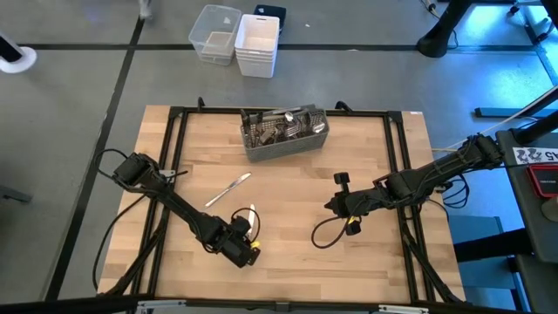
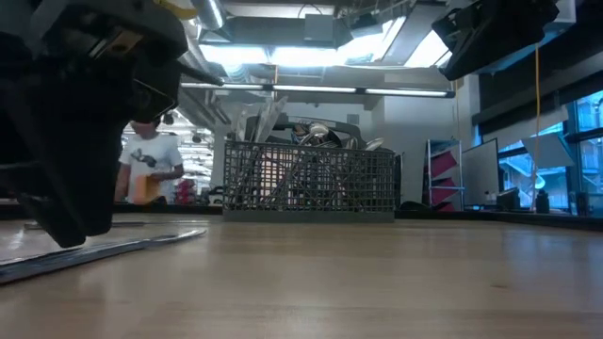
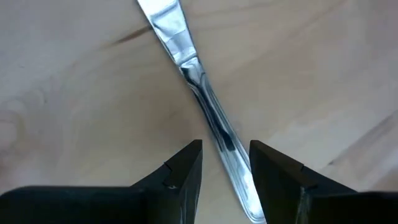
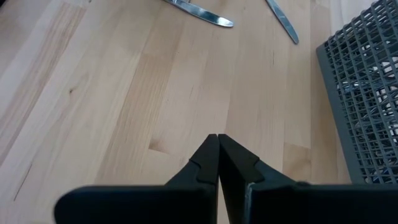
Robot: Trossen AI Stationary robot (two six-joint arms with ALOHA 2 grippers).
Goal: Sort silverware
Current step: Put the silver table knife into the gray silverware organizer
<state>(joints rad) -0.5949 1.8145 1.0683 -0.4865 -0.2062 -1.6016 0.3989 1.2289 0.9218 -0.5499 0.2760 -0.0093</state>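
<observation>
Two pieces of silverware lie loose on the wooden table (image 1: 288,262). Farthest left is a table knife (image 1: 228,189), lying diagonally on bare wood well apart from the caddy. Just right of it and nearer the front edge, the left gripper (image 3: 225,180) sits low with its fingers spread either side of a second piece (image 3: 208,112), whose slim handle runs between the tips; the fingers do not pinch it. Toward the back, at the middle of the table, stands the grey wire-mesh caddy (image 1: 286,144), crowded with upright spoons, forks and knives (image 1: 283,124). Farthest right, the right gripper (image 4: 217,155) hangs over bare wood, its fingers pressed together and holding nothing.
</observation>
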